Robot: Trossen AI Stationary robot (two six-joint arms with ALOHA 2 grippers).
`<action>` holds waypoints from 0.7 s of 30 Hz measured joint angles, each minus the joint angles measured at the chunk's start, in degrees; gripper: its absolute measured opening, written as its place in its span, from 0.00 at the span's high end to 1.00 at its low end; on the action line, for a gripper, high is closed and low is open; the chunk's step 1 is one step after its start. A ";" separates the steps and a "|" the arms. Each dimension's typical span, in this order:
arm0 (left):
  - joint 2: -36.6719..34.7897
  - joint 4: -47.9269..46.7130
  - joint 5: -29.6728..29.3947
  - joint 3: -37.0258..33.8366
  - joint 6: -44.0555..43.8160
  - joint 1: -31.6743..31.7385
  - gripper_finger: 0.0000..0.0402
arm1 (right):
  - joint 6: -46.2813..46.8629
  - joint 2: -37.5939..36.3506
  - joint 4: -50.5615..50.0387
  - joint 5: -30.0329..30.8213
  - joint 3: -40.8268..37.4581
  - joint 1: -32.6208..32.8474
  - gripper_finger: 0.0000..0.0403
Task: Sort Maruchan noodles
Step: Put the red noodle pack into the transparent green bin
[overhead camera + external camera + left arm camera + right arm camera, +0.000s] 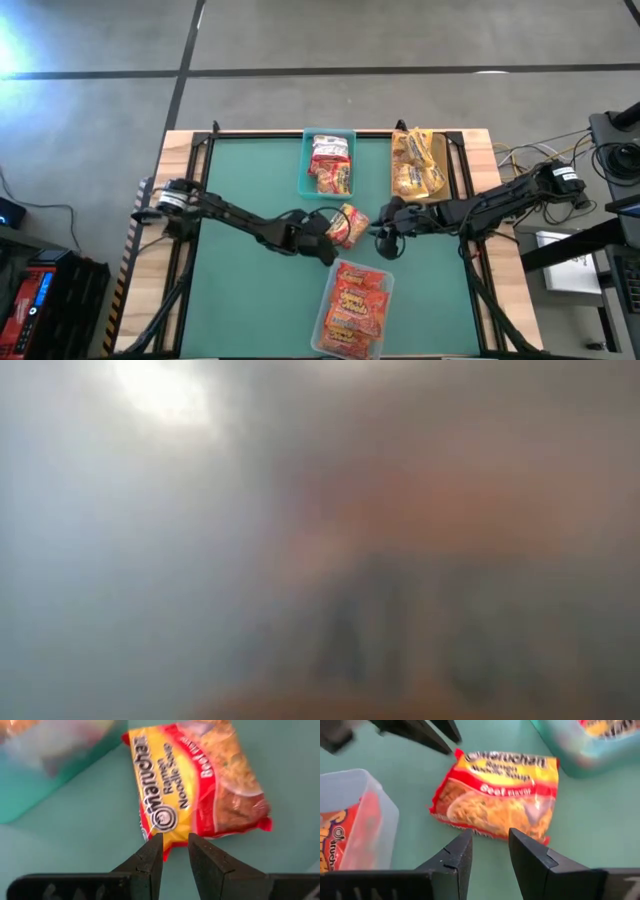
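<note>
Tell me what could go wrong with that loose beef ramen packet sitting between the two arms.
Both grippers, left and right, point at the same beef packet from opposite sides, so they could collide or tug it apart. The left jaws stand only at the packet's edge seam, a hold that may slip. The clear bin sits close by and could get bumped.

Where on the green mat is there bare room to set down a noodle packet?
The green mat is bare left of the teal bin and beside the clear bin. Crowded centre: both grippers flank the beef packet.
</note>
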 joint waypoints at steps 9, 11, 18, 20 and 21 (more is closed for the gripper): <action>-0.28 6.27 0.03 0.02 4.23 1.41 0.81 | 8.75 0.39 1.01 0.05 -4.53 -0.22 0.68; -0.06 8.08 0.08 0.00 5.71 1.72 0.81 | 10.04 0.39 2.30 0.07 -5.56 -0.22 0.67; 1.11 10.97 1.19 -0.18 5.91 1.90 0.81 | 14.67 0.43 9.41 0.12 -9.88 -0.24 0.67; 2.47 11.48 2.93 -0.24 5.66 1.90 0.81 | 14.65 0.43 9.49 1.32 -10.44 -0.24 0.67; 3.25 12.50 3.55 -0.24 5.43 1.97 0.81 | 14.28 0.42 9.47 1.74 -10.58 -0.24 0.67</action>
